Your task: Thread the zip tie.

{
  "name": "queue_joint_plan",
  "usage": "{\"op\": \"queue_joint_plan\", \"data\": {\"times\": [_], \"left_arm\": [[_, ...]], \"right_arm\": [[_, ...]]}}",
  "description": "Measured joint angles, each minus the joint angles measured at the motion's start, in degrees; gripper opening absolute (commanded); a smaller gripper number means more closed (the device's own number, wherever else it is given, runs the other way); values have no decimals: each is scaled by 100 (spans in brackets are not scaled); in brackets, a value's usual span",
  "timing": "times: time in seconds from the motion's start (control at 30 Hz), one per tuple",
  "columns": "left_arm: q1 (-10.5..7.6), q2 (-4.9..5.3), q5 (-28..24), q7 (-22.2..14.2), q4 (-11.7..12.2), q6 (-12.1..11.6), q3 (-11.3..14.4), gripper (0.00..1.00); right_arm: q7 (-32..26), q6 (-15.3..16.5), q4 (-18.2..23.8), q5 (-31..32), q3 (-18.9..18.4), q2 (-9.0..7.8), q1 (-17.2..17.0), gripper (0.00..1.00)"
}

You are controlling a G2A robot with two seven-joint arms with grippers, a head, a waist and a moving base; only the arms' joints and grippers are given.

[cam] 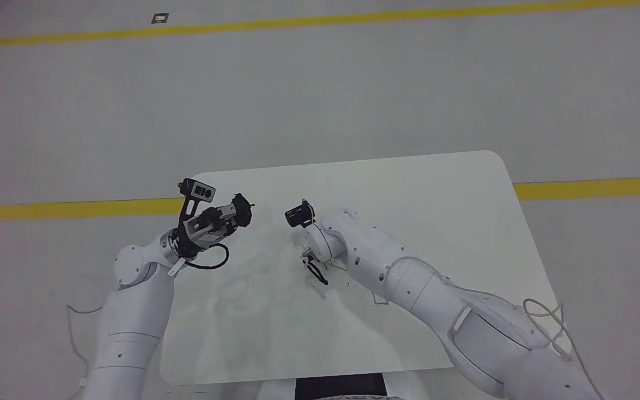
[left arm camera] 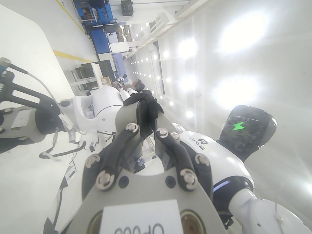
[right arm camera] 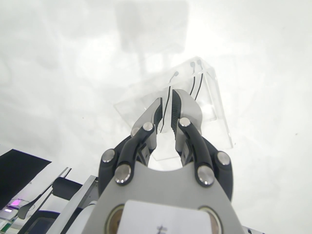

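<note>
Right jaws: narrowly apart, a gap visible on each side of the strand between them. The right gripper (right arm camera: 167, 95) hangs directly over the clear holder (right arm camera: 219, 113), tips at the holder's upper edge.

Zip tie (right arm camera: 166, 108): thin black strand standing in the clear holder and running up between the right jaws. Its head (right arm camera: 175, 74) is beyond the fingertips, against the holder's far wall. Cannot tell whether the pads touch the strand.

Two more black ties (right arm camera: 195, 85) stand in the same holder, just beside the first, on the side of the holder's far corner. Heads up, close together, both clear of the jaws.

The clear holder sits flat on the white bench (right arm camera: 73, 49).

Left jaws: together. The left gripper (left arm camera: 143, 103) has a small crumpled black piece (left arm camera: 148, 98) pinched at the fingertips. Cannot tell what that piece is, or whether it is a zip tie.

In the top view the left gripper (cam: 240, 210) is well apart from the clear holder, held above the bench (cam: 450, 200) near its edge, with the right arm's wrist between it and the holder.
</note>
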State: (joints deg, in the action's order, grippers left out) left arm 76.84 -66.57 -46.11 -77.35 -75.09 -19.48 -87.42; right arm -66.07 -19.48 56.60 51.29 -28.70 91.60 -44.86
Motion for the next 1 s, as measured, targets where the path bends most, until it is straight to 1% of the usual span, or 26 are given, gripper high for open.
{"op": "queue_joint_plan", "data": {"times": [0.17, 0.5, 0.57, 0.6, 0.73, 0.9, 1.0], "left_arm": [[0, 0, 0, 0, 0, 0, 0, 0], [0, 0, 0, 0, 0, 0, 0, 0], [0, 0, 0, 0, 0, 0, 0, 0], [0, 0, 0, 0, 0, 0, 0, 0], [0, 0, 0, 0, 0, 0, 0, 0], [0, 0, 0, 0, 0, 0, 0, 0], [0, 0, 0, 0, 0, 0, 0, 0]], "right_arm": [[-39, 0, -86, 140, -69, 90, -27, 11], [-107, 0, -254, 400, -159, 224, -99, 11], [-125, 0, -295, 436, -173, 250, -110, 8], [-132, 0, -308, 450, -180, 260, -113, 0], [-148, 0, -346, 511, -222, 296, -122, 0], [-249, 0, -245, 642, -311, 305, -140, 0], [-356, 0, -58, 728, -432, 270, -173, 0]]}}
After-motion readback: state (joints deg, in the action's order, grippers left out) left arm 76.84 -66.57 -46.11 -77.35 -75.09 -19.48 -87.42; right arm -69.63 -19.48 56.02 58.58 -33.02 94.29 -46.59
